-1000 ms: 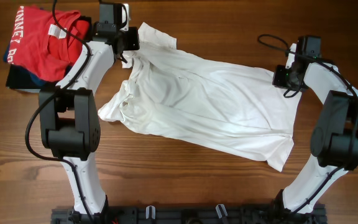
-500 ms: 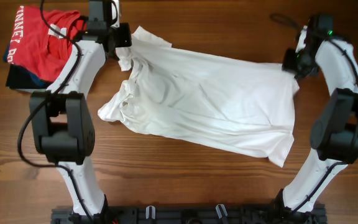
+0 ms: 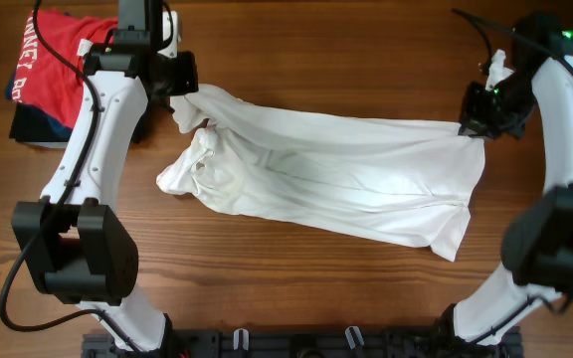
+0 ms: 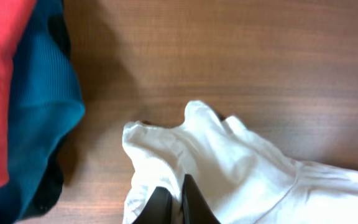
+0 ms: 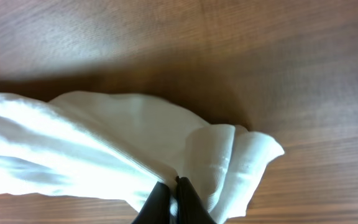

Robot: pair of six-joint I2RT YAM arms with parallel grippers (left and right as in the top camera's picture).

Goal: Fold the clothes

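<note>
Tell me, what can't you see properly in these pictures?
- White shirt underside: overhead, faces the table.
- Red shirt lettering: overhead, a fold and the left arm hide part.
- Dark clothes: overhead, mostly covered by the red shirt.
- Left gripper and right gripper: wrist views, bottom edge cuts off all but the fingertips.

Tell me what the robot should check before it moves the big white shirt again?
1. Left gripper pinching the white T-shirt: ok, shut on a bunched corner.
2. Right gripper pinching the other end: ok, shut on the fabric.
3. Far edge stretched between the grippers: ok, it runs nearly straight.
4. Fabric lying smooth: not ok, it is bunched and wrinkled near the left gripper.
5. Red shirt out of the way: ok, it lies apart from the white one.
6. Which side the print faces: cannot tell, no lettering shows.
</note>
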